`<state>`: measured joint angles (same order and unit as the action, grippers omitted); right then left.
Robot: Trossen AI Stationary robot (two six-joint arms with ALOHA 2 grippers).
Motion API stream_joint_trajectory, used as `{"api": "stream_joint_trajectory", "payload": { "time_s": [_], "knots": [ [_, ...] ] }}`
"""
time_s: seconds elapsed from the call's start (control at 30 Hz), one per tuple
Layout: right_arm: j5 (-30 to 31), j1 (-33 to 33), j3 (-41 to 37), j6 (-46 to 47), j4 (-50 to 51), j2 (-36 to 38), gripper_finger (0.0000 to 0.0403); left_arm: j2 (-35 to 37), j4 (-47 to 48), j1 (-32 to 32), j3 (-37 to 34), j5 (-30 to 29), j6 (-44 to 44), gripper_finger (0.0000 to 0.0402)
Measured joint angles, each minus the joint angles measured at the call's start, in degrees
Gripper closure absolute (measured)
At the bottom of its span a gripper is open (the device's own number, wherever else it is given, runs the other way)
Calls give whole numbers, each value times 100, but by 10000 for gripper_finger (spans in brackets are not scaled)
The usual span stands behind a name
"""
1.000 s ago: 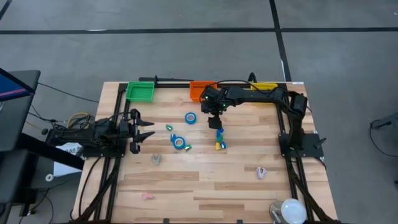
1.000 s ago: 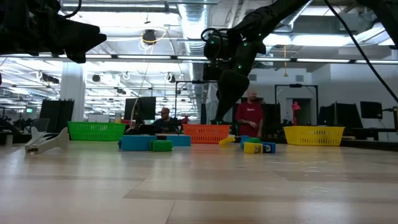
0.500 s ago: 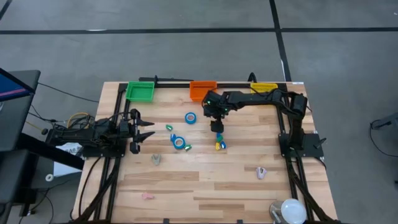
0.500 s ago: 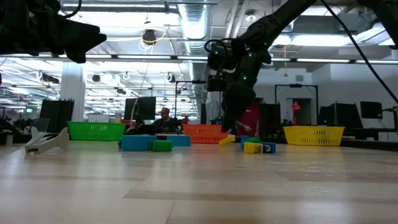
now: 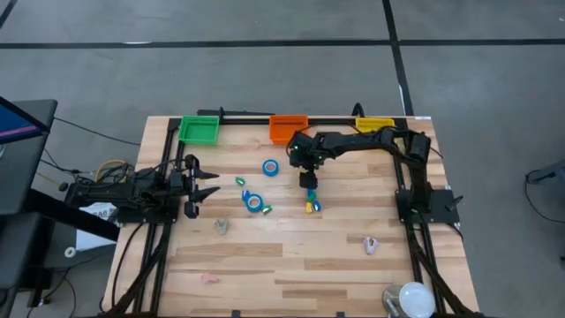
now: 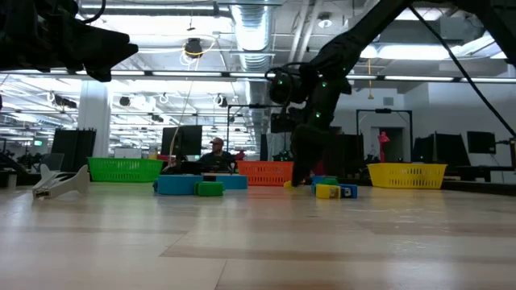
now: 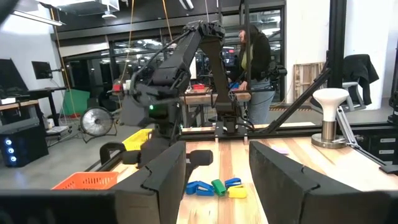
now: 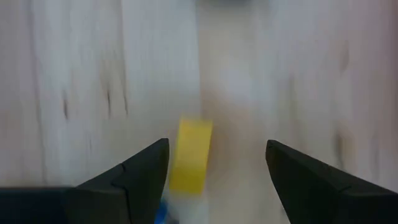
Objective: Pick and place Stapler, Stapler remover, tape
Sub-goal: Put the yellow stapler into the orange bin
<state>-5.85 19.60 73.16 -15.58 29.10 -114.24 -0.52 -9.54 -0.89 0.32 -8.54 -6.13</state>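
Note:
My right gripper (image 5: 307, 181) hangs open, fingers pointing down, low over the middle of the table. In the right wrist view a blurred yellow-ended stapler (image 8: 191, 155) lies between the open fingers of my right gripper (image 8: 216, 144), touching neither. Another blue-yellow stapler (image 5: 311, 207) lies just nearer. Blue tape rolls lie flat on the table, one (image 5: 270, 167) left of the gripper and one nearer. A pale staple remover (image 5: 222, 227) lies toward the near left. My left gripper (image 5: 214, 183) waits open at the table's left side.
A green bin (image 5: 199, 130), an orange bin (image 5: 287, 126) and a yellow bin (image 5: 374, 124) stand along the far edge. Small green staplers (image 5: 240, 181) lie near the tape. Another pale remover sits near right, and a white lamp (image 5: 415, 300) stands at the near right corner.
My right gripper has come down and a little toward the near edge, from above the table near the orange bin to just over the staplers. It has stayed open. Nothing on the table has moved.

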Motion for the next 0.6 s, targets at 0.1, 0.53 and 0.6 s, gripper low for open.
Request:
{"api": "stream_joint_trajectory", "payload": {
  "time_s": [0.1, 0.53, 0.6],
  "knots": [
    [24, -93, 36, 12, -6, -110, 143, -8, -4, -1, 0, -2, 0, 234],
    [102, -105, 36, 195, 183, -88, 163, -354, -61, 0, 2, 0, 0, 234],
    [106, -105, 38, 196, 234, -87, 174, -414, -81, 0, 2, 2, 0, 234]
  ]
}}
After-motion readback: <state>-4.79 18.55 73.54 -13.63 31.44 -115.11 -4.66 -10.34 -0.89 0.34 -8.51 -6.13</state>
